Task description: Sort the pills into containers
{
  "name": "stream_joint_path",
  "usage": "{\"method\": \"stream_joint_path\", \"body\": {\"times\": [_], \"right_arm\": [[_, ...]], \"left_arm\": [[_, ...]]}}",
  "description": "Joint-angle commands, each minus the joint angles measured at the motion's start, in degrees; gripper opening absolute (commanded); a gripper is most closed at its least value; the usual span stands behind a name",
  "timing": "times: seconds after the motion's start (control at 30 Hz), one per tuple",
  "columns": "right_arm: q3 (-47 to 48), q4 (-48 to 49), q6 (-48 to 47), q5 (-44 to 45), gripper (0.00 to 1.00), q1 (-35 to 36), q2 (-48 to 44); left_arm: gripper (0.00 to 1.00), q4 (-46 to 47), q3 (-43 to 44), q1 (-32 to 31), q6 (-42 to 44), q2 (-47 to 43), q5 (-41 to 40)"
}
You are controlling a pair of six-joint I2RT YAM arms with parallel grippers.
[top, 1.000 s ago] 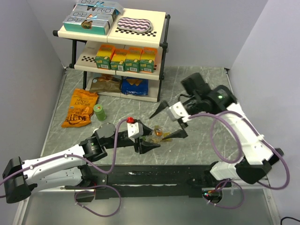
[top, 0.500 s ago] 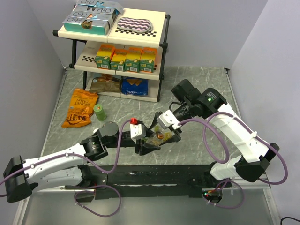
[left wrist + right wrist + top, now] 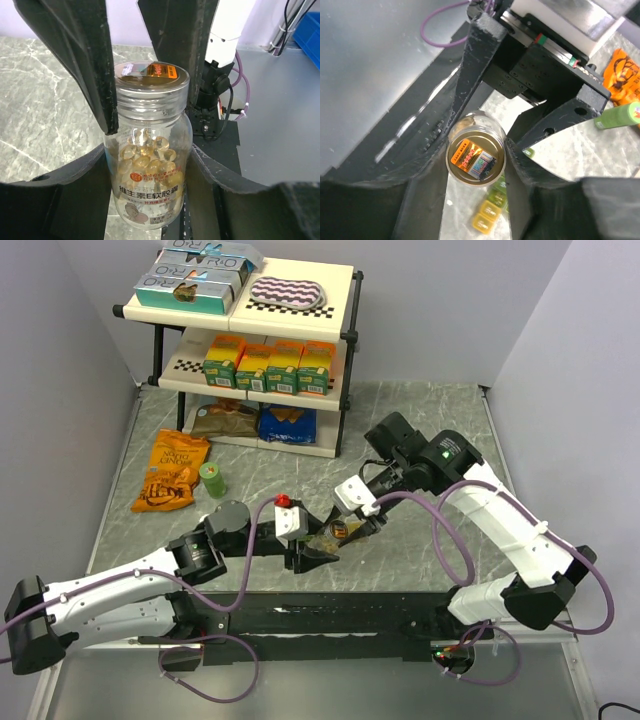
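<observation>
A clear pill bottle (image 3: 148, 165) full of golden softgels, with a gold cap (image 3: 476, 157), stands upright between both grippers; it also shows in the top view (image 3: 338, 530). My left gripper (image 3: 150, 167) is shut on the bottle's body. My right gripper (image 3: 476, 161) comes from above, its fingers (image 3: 90, 70) pressed on either side of the cap. The containers, a strip of small yellow-to-green lidded compartments (image 3: 489, 212), lie on the table just under the bottle, mostly hidden by my right fingers.
A green cylindrical bottle (image 3: 212, 479) and an orange snack bag (image 3: 172, 470) lie at the left. A three-tier shelf (image 3: 345, 335) with boxes stands at the back. The black base rail (image 3: 330, 615) runs along the near edge.
My right gripper has moved down a little and closed round the bottle's cap. My left gripper has held the bottle almost still.
</observation>
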Motion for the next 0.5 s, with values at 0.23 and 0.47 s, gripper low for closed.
{"method": "stream_joint_path", "body": {"times": [0.23,0.47], "right_arm": [[-5.88,11.80,31.60,3.29,0.25,0.20,-2.79],[-13.19,31.68,61.08,11.02,0.22,-5.07,-1.39]], "left_arm": [[0.01,9.16,0.59,-0.13,-0.43,-3.77,-20.41],[0.01,22.61,-1.18,-2.42,-0.35,-1.24,-37.66]]}}
